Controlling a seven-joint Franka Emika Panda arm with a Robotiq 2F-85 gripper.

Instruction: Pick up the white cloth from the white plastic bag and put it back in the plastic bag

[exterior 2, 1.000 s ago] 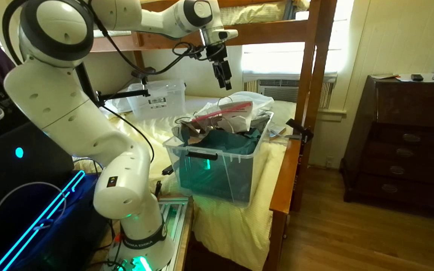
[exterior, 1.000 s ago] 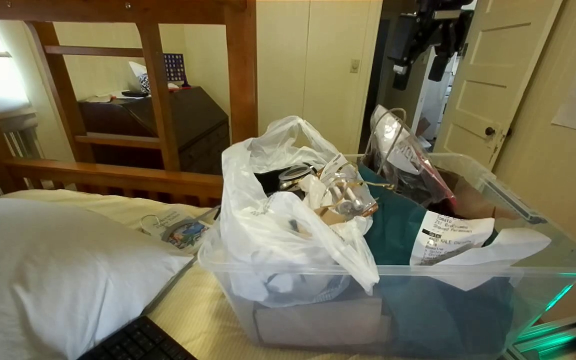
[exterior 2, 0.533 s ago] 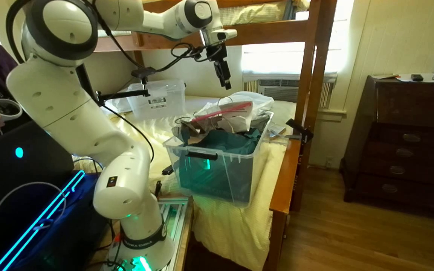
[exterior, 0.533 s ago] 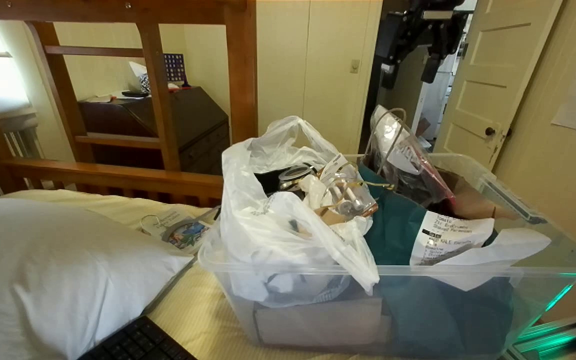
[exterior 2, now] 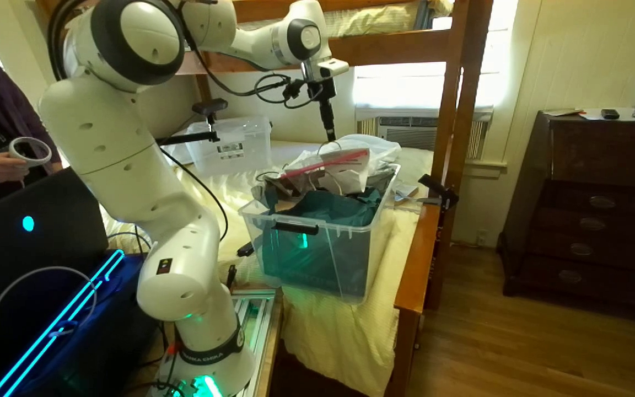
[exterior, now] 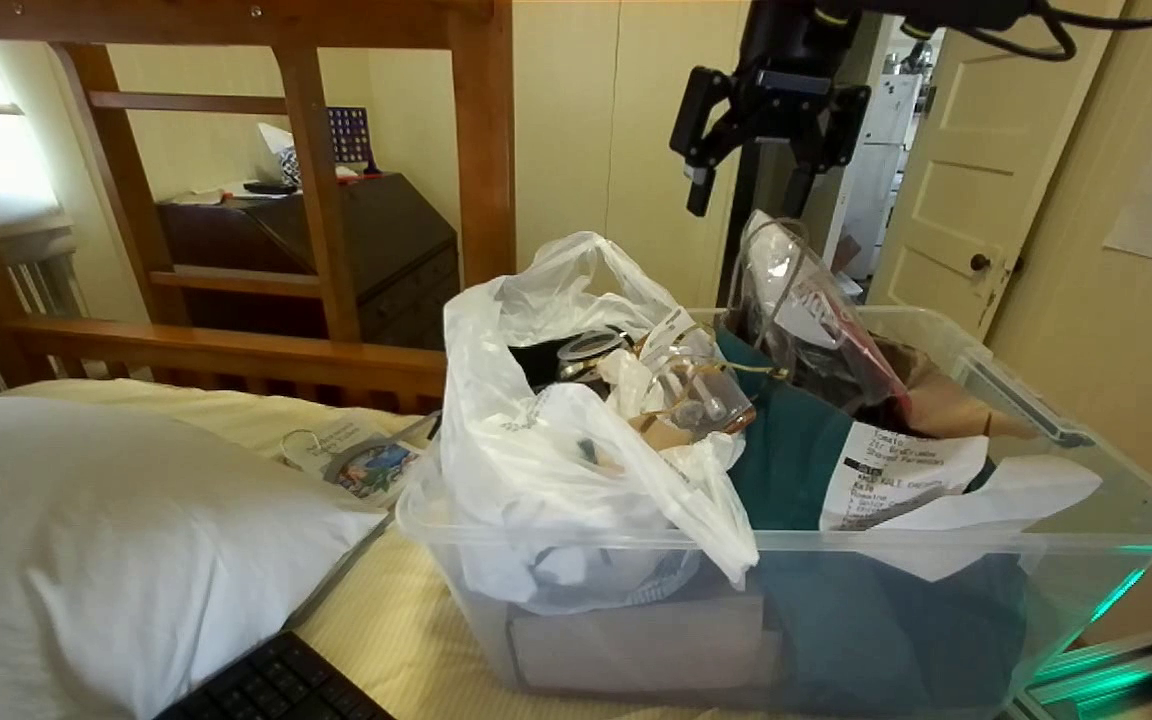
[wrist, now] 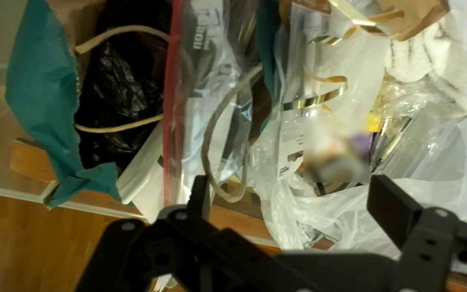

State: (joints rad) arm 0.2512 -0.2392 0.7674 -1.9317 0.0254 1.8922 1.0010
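Hovering with jaws apart, away from the white cloth [wrist: 452,61] seemingly bunched inside the white plastic bag [exterior: 536,460], and likely to hook the looped handle [wrist: 206,152] if lowered here or pinch the bag if closing off-line

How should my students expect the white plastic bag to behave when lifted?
The white plastic bag would probably sag and crumple, given its thin, wrinkled walls. Filled toward its open mouth, it may feel heavy. The clear packaging there could slip out.
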